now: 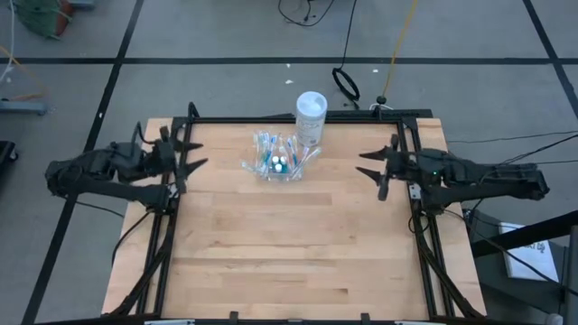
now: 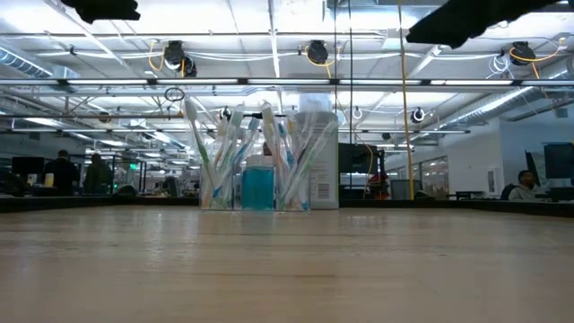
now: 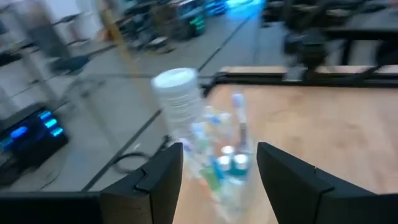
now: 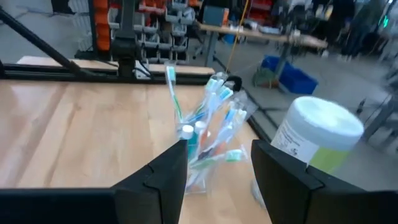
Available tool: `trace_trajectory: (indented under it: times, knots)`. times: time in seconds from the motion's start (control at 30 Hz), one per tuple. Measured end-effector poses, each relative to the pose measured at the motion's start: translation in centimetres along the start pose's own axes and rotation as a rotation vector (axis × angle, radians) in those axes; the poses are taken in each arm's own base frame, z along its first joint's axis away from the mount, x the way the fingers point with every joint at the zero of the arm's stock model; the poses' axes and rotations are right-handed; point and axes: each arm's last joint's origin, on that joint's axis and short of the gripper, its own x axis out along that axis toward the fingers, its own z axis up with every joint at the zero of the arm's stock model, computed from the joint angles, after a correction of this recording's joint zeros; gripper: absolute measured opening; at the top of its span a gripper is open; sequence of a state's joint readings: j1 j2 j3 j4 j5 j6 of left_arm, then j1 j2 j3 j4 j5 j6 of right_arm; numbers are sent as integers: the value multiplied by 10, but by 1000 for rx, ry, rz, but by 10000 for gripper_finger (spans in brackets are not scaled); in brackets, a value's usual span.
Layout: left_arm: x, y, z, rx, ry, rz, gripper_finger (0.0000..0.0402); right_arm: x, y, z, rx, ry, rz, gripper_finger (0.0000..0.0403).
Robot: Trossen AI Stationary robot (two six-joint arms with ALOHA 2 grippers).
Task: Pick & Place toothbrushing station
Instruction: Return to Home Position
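A small clear cup (image 1: 278,162) stands on its base on the wooden table near the far edge, full of slim pastel toothbrushes (image 2: 224,144) standing up out of it and small bottles of blue-green liquid with white caps. It also shows in the left wrist view (image 3: 227,168) and the right wrist view (image 4: 205,146). My left gripper (image 1: 197,154) is open at the table's left edge, above the table, pointing toward the cup. My right gripper (image 1: 370,170) is open at the right edge, pointing toward the cup. Both are apart from it.
A taller white cylindrical container (image 1: 311,117) stands upright just behind the cup, toward the far right of it. A black frame (image 1: 271,119) runs along the table's edges. Bare wood (image 1: 298,253) lies between the cup and the near edge.
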State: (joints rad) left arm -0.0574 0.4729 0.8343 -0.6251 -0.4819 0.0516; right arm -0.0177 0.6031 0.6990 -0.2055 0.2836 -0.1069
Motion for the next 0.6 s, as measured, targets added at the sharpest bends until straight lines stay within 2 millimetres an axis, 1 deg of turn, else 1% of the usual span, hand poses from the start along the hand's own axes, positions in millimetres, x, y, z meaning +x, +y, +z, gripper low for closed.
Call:
trace_trajectory:
  times: [0.07,0.13,0.3,0.47,0.6]
  knots:
    - [-1,-2,-12,16,-40,-64,209,-5,0,-9,-7,-32,-3,169]
    - [-2,-3,-21,27,-100,-98,209,-10,-1,-19,37,-58,0,169]
    - [-7,-2,-44,13,-217,-104,209,-21,1,-44,52,-113,72,169]
    - [0,-10,-75,41,-281,-175,209,-32,2,-56,60,-238,158,169]
    - [12,-19,-101,64,-347,-203,209,-36,3,-72,67,-257,170,169]
